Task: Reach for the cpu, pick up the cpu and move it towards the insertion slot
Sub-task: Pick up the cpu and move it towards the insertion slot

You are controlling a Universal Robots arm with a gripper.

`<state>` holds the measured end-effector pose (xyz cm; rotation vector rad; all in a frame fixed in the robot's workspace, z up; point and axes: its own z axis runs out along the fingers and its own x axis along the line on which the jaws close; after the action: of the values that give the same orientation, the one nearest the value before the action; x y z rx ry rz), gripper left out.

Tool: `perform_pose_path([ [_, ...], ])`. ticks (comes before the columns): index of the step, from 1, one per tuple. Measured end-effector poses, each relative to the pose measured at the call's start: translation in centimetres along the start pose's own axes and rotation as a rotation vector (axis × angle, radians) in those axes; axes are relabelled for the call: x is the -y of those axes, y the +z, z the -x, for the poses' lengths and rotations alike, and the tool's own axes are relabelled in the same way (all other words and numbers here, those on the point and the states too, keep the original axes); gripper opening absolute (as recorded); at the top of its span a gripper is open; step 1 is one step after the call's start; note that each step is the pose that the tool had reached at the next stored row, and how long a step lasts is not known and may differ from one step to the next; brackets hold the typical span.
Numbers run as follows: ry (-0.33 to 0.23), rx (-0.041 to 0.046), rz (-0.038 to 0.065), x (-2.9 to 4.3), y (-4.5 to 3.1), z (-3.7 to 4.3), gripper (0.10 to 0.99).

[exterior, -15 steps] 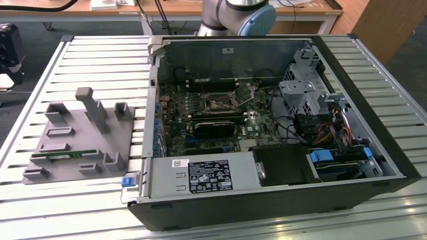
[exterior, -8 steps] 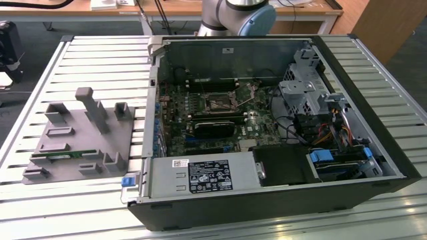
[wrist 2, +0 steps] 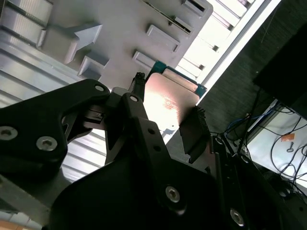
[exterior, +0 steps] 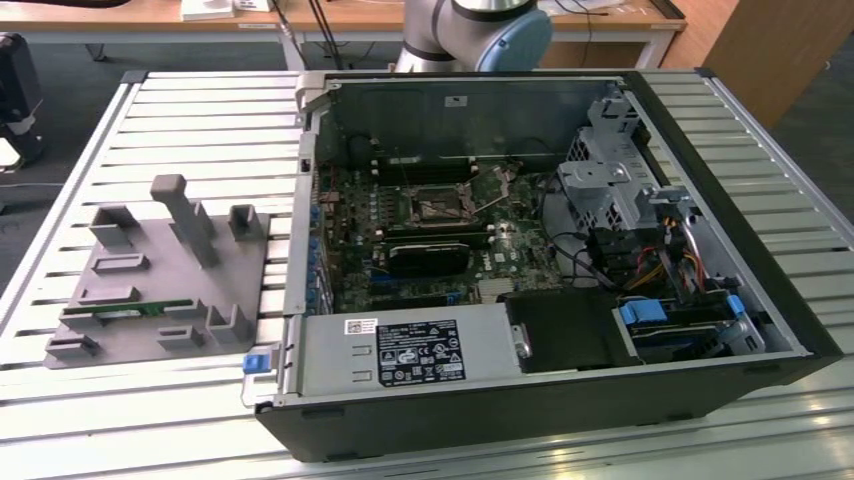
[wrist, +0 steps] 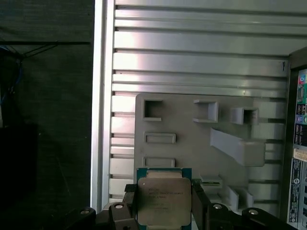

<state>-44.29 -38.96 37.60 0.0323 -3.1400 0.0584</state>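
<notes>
Where the cpu (wrist: 163, 201) shows in both wrist views, it sits clamped flat between the two dark fingers (wrist: 197, 205) of the end effector (wrist: 164, 203), one finger pressed on each opposite edge and its silvery top face open to the first wrist view. In the second wrist view the cpu (wrist 2: 170, 103) catches a bright glare, its green rim showing along one side, and the end effector (wrist 2: 167, 109) is narrowed onto it, so the chip is held rather than lying on anything. Behind the chip lies the grey tray (wrist: 192, 143), with its raised blocks and square pockets, resting on the slatted metal tabletop (wrist: 192, 57).

In the exterior view the grey tray (exterior: 147, 290) lies at the left of the frame (a thin green memory stick (exterior: 120, 310) rests on its near part), just beside the open computer case (exterior: 694, 150). The insertion slot (exterior: 438, 208) sits on the board inside the case, in the upper middle of the frame, well apart from the tray. The robot arm (exterior: 474, 30) stands at the top centre.
</notes>
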Motion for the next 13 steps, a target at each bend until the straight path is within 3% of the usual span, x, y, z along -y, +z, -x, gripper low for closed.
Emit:
perform_pose_path([
  [6,0.0,-0.0001,-0.006,-0.01,-1.34,0.0,0.541],
  [13,0.0,-0.0001,-0.014,-0.1,-2.12,0.0,0.541],
])
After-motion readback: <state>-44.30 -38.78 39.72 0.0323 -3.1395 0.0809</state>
